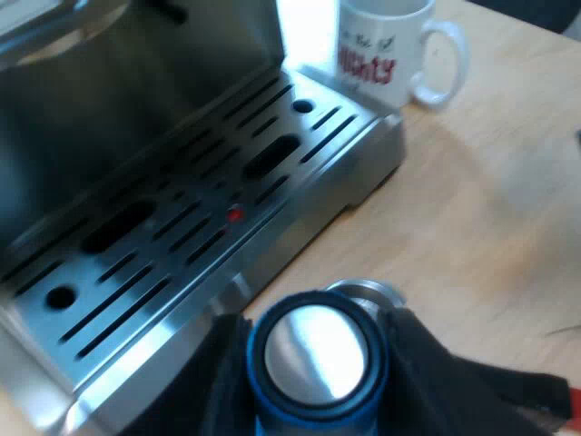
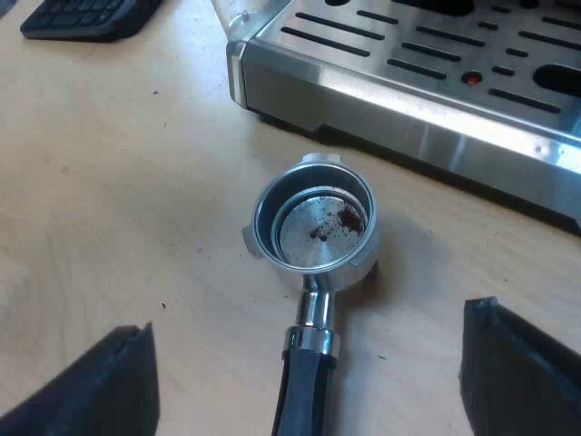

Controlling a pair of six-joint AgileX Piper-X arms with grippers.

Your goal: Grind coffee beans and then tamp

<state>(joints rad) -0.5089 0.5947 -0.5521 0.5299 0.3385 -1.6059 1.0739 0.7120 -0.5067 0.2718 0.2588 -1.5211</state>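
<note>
My left gripper point(image 1: 318, 368) is shut on a blue tamper point(image 1: 318, 356), whose round metal face points at the camera. Just past the tamper, the rim of the metal holder point(image 1: 365, 291) shows on the wooden table, close to the espresso machine's drip tray point(image 1: 182, 236). In the right wrist view the holder point(image 2: 315, 227) lies flat on the table, apart from the drip tray's edge point(image 2: 427, 127). Its basket holds only a few coffee specks, and its dark handle point(image 2: 304, 381) runs between the fingers of my right gripper point(image 2: 309, 377), which is wide open and touches nothing.
A white mug point(image 1: 395, 50) with red lettering stands on the table beside the far end of the drip tray. A dark keyboard point(image 2: 86, 16) lies on the table beyond the holder. Bare wooden tabletop point(image 2: 118, 200) surrounds the holder.
</note>
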